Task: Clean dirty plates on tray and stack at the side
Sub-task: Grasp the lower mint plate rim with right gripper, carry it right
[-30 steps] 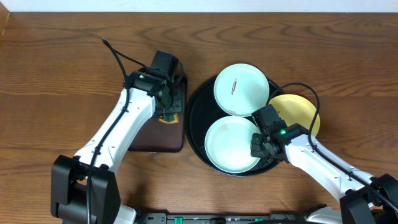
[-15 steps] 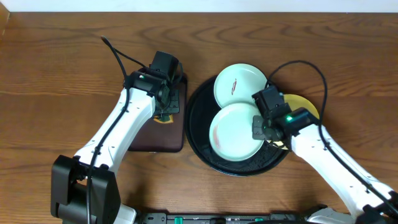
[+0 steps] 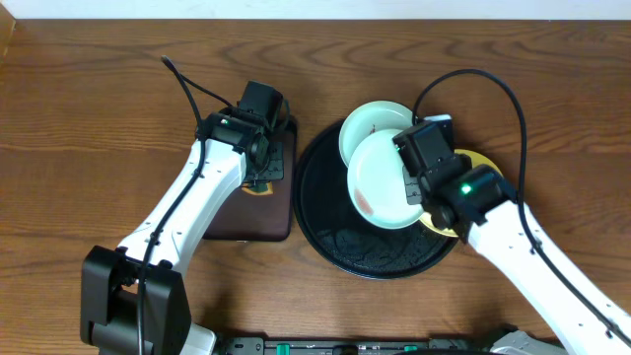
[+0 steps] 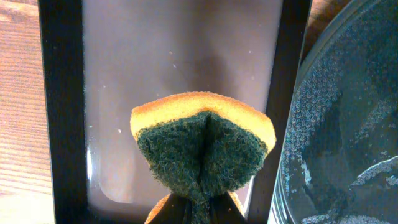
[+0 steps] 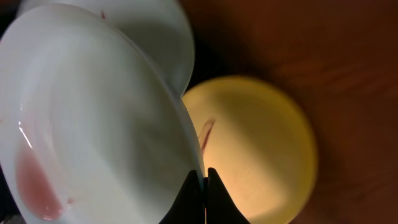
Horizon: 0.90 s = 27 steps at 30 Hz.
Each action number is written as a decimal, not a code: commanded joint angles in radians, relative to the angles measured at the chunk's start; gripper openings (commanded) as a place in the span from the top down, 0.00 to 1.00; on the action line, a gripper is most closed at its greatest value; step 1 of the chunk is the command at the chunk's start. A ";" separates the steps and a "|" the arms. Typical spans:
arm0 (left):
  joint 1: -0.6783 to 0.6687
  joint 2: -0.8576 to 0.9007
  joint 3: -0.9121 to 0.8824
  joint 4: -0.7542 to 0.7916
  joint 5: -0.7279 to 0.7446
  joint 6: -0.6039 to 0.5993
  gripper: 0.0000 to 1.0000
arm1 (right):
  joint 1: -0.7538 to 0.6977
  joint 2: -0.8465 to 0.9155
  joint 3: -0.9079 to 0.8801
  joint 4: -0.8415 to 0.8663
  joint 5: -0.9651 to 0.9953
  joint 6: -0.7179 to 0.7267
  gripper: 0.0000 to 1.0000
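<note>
My right gripper (image 3: 416, 189) is shut on the rim of a mint-blue plate (image 3: 380, 179), holding it tilted above the black tray (image 3: 320, 212); a reddish smear pools at its low side (image 5: 34, 180). A second mint-blue plate (image 3: 370, 123) lies at the tray's back, partly covered. The yellow plate (image 3: 478, 166) lies at the tray's right edge, with a small smear (image 5: 205, 130). My left gripper (image 4: 200, 214) is shut on a yellow-and-green sponge (image 4: 202, 146) over the brown rectangular tray (image 4: 180, 56).
The brown rectangular tray (image 3: 251, 212) lies left of the black tray, close to its rim. The black tray's wet floor shows in the left wrist view (image 4: 348, 124). Bare wooden table (image 3: 89, 108) surrounds both trays.
My right gripper has lifted the front mint-blue plate off the tray floor, moved it back and right, and tilted it over the other plates. The left arm has stayed still.
</note>
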<state>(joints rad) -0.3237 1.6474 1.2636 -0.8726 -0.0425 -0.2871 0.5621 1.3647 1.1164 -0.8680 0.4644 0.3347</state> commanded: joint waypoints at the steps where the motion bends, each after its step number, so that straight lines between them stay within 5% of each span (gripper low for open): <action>1: 0.000 -0.001 -0.012 -0.001 -0.035 0.014 0.92 | 0.095 -0.032 0.028 -0.003 0.274 -0.037 0.99; 15: 0.000 -0.001 -0.012 0.016 -0.109 0.013 0.92 | 0.507 -0.024 0.025 0.005 0.964 0.023 0.99; 27: 0.051 -0.001 -0.012 0.043 -0.098 0.011 0.92 | 0.593 0.092 0.024 0.037 1.112 0.027 0.99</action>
<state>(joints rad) -0.2852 1.6474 1.2636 -0.8295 -0.1333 -0.2867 1.1347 1.4261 1.1252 -0.8577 1.4559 0.3515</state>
